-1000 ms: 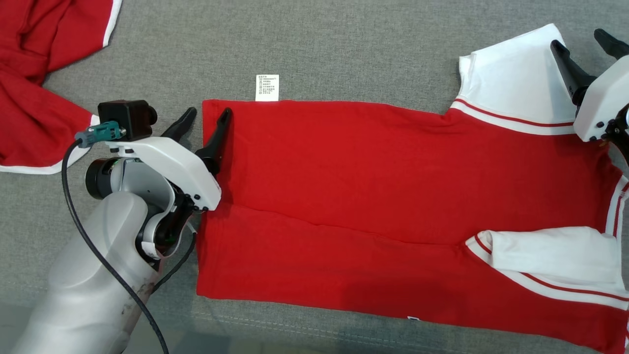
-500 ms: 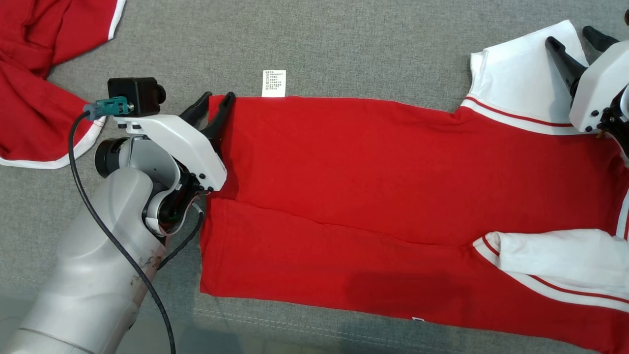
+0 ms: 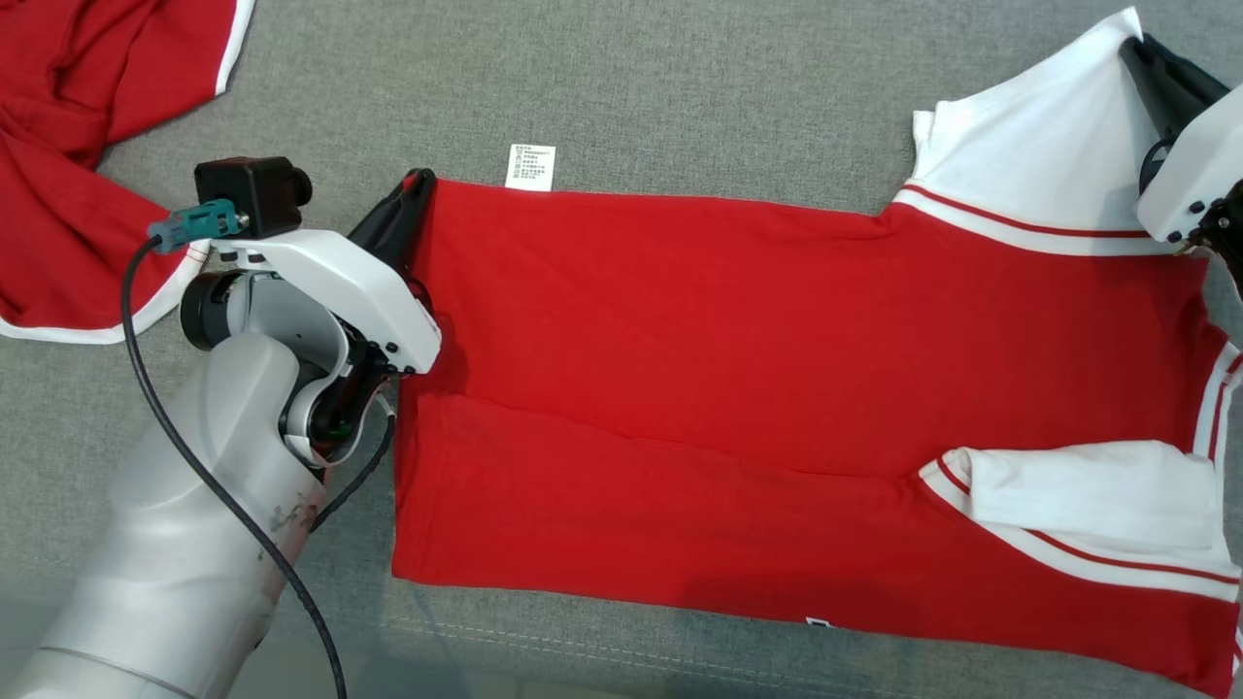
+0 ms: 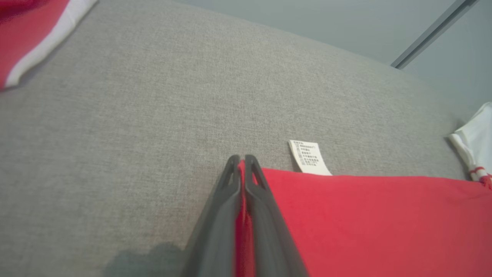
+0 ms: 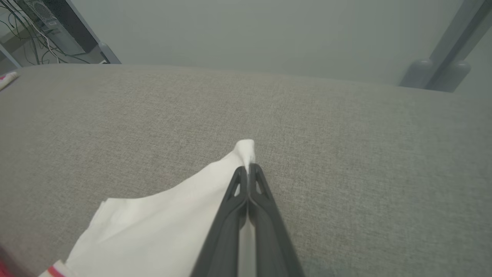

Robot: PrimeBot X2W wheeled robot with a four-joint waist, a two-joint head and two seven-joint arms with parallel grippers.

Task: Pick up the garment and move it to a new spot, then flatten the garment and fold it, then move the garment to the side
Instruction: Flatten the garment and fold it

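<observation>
Left wrist view shows you the care label (image 4: 309, 157), print unreadable. The left gripper (image 4: 242, 158) is clamped on the garment (image 4: 365, 215), the right gripper (image 5: 249, 167) on its white sleeve (image 5: 165, 227).

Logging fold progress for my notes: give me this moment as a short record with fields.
garment: red T-shirt, white sleeves, spread flat on grey fabric surface
left gripper: shut on the shirt's far hem corner
right gripper: shut on tip of far sleeve
near sleeve: folded onto the body
care label: sticks out past the far edge
other: second red garment, upper left of head view
</observation>
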